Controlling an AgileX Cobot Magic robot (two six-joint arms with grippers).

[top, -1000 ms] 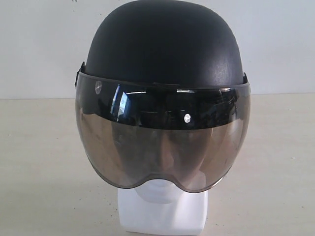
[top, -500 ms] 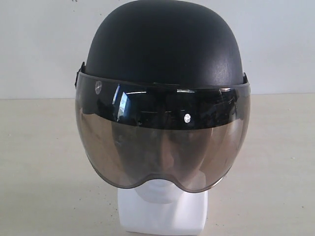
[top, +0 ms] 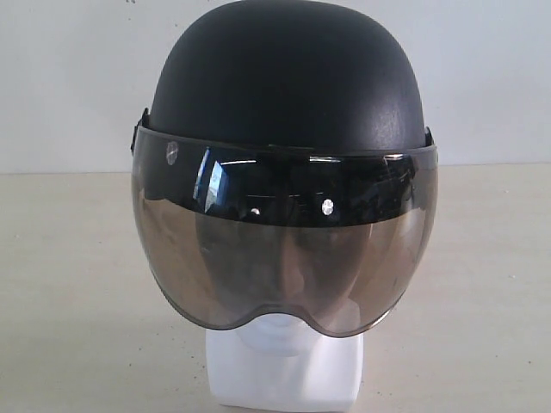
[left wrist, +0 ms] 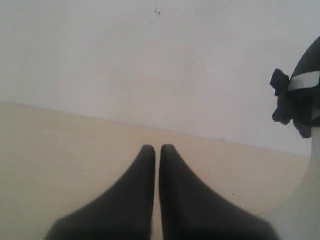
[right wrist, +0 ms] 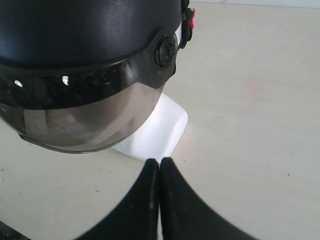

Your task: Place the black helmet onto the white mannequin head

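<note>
Black helmet [top: 284,77] sits on the white mannequin head [top: 282,383], crown up and roughly level in the exterior view. Its tinted visor [top: 284,267] hangs down over the face, so only the chin, neck and squarish base show beneath the lower edge. A face outline is faintly readable through the tint. The base stands on the desk [top: 69,284], and a plain wall [top: 482,69] is behind it. The red buckle [right wrist: 190,15] shows at the side of the shell in the right wrist view; whether the straps are fastened cannot be told. Judgement: placement looks complete, helmet seated and self-supporting, with nothing obvious left but to keep the arms away. Left tool [left wrist: 157,149]: fingers brought together with only a hairline slit between them, gripping nothing, over bare desk, with the helmet's side well off at the frame edge. Right tool [right wrist: 159,161]: fingers pressed together, gripping nothing, poised near the mannequin base but not touching it or the visor.
</note>
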